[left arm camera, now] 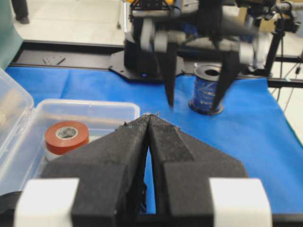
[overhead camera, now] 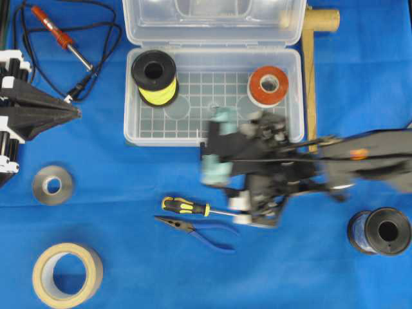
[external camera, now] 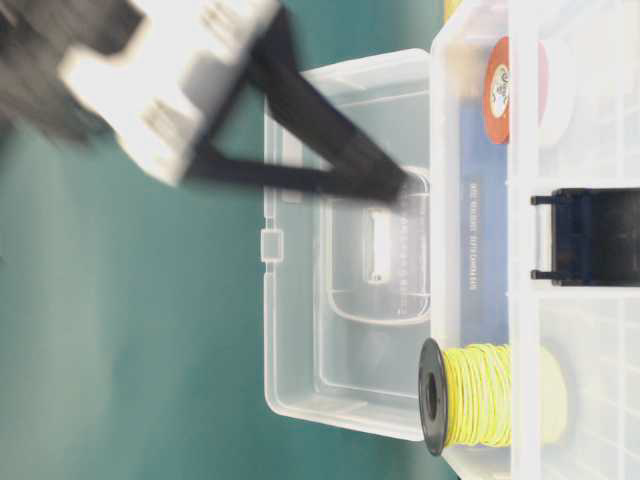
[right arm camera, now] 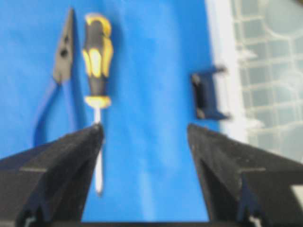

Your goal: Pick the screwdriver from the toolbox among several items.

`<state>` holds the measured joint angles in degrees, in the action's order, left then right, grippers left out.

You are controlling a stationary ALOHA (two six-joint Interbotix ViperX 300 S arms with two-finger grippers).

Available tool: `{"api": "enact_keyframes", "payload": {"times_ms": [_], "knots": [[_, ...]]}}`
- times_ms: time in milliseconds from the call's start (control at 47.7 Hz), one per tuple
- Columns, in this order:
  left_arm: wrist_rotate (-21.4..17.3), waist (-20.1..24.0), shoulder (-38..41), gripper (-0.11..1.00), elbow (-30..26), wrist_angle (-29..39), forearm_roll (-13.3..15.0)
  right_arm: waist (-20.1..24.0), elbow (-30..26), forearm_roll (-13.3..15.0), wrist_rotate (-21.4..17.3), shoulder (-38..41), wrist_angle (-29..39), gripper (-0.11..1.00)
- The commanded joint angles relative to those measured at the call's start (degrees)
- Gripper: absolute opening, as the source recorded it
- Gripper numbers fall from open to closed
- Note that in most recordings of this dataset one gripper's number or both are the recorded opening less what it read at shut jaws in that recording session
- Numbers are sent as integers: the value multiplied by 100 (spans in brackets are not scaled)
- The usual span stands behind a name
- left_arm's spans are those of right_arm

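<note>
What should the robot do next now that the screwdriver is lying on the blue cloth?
Probably pull the right gripper up and away. Its fingers are wide open and hold nothing, and the screwdriver already lies on the cloth beside the pliers, outside the toolbox. Nothing seems left to grab.

overhead: straight down | table-level: sideways, close | wrists: along fingers | shared: toolbox (overhead camera: 212, 96)

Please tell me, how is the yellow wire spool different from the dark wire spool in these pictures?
The yellow wire spool stands inside the toolbox; the dark wire spool stands outside it, on the blue cloth. The first carries bright yellow wire, the second dark blue wire. Both have black flanges and stand on end.
</note>
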<state>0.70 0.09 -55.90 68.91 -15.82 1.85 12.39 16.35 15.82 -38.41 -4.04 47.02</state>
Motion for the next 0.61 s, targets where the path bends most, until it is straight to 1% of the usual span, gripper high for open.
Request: {"api": "enact_keyframes", "payload": {"times_ms": [0, 126, 294, 441, 587], "knots": [[0, 0, 18, 0, -53, -18, 9, 53, 422, 211, -18, -835, -62, 71], [9, 0, 18, 0, -53, -35, 9, 53, 1230, 360, -18, -1688, -396, 71], [9, 0, 26, 0, -53, -62, 9, 53, 2399, 439, -18, -2979, -1151, 71], [9, 9, 35, 0, -53, -70, 9, 44, 3357, 571, -26, -3955, -1556, 71], [9, 0, 79, 0, -44, -88, 9, -70, 4157, 615, -26, -4755, -1863, 71]]}}
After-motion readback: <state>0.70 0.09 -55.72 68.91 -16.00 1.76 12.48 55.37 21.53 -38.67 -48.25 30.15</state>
